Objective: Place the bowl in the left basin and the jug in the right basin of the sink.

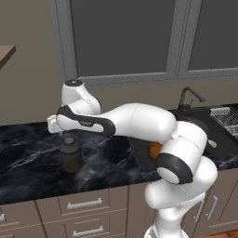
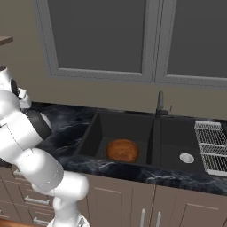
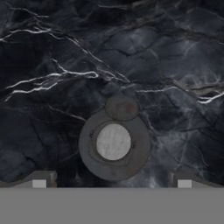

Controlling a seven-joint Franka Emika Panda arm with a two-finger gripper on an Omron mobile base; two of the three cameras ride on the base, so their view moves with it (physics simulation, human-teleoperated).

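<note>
Jug (image 1: 70, 154) on black marble counter (image 1: 28, 162), grey window (image 1: 121, 37)

counter (image 1: 32, 153): polished black marble, white veins. jug (image 1: 70, 154): dark brown, dull satin; top cap (image 3: 113, 142) pale grey. bowl (image 2: 122, 150): glossy reddish wood grain. sink (image 2: 128, 133): matte black. drain (image 2: 186, 158): shiny metal. rack (image 2: 212, 146): wire metal.

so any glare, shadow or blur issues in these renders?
Left base view: the jug is dark against the dark marble counter, low contrast, and the arm covers most of the bowl. Right base view: even light, bowl clear in the black left basin. Hand view: soft, the jug's pale top stands out; open pincer at the bottom.
</note>
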